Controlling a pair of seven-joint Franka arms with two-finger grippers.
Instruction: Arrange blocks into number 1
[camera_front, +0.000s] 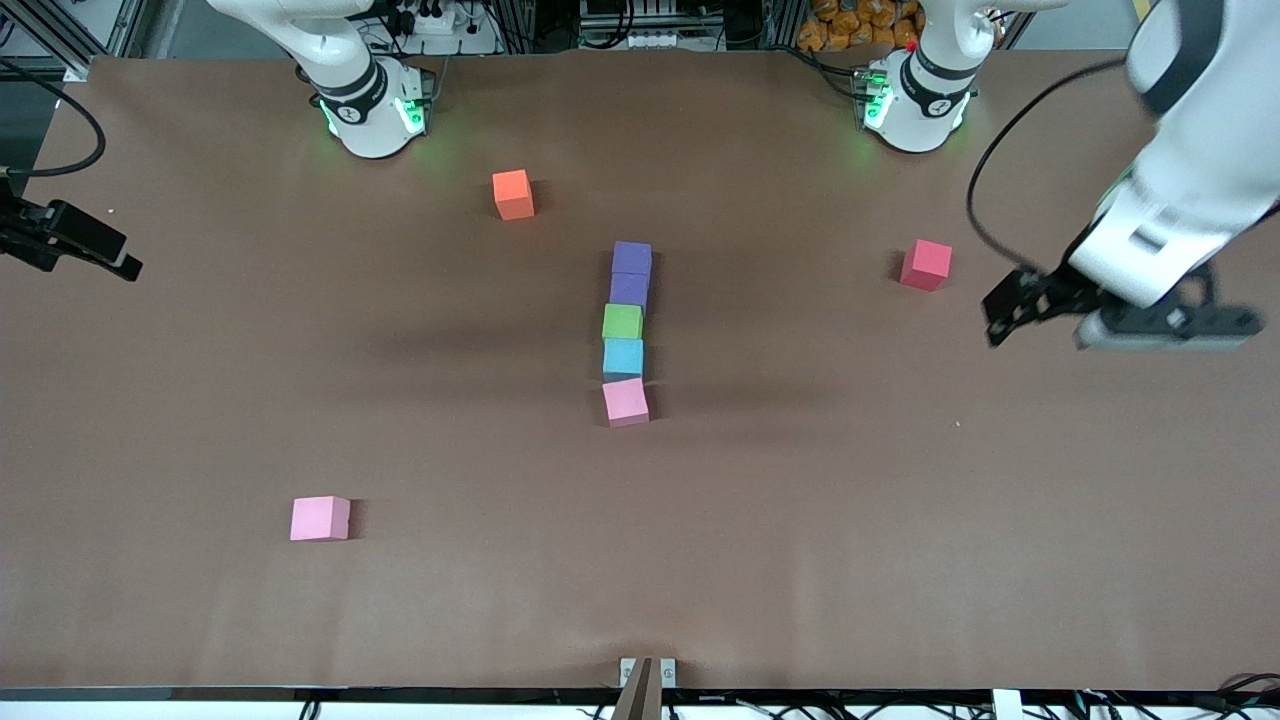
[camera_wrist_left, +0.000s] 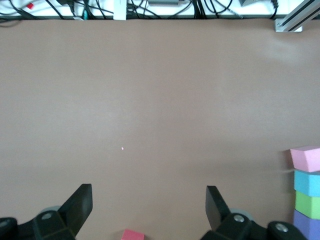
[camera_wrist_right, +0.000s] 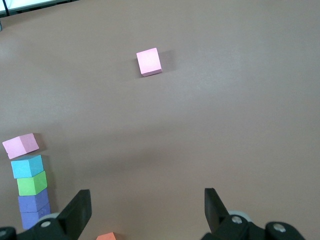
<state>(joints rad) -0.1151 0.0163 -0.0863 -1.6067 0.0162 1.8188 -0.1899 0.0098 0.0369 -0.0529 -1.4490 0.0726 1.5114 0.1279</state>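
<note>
The blocks stand in one line at the table's middle. From farthest to nearest the front camera they are a purple block (camera_front: 631, 257), a second purple block (camera_front: 629, 290), a green block (camera_front: 622, 321), a light blue block (camera_front: 623, 357) and a pink block (camera_front: 626, 401), which is turned slightly askew. My left gripper (camera_front: 1165, 328) (camera_wrist_left: 148, 207) hangs open and empty above the left arm's end of the table, near the red cube. My right gripper (camera_front: 70, 240) (camera_wrist_right: 147, 207) hangs open and empty over the right arm's end. The right wrist view shows the line of blocks (camera_wrist_right: 27, 166).
An orange cube (camera_front: 513, 193) lies near the right arm's base. A red cube (camera_front: 926, 264) lies toward the left arm's end. A loose pink cube (camera_front: 320, 518) lies nearer the front camera, toward the right arm's end.
</note>
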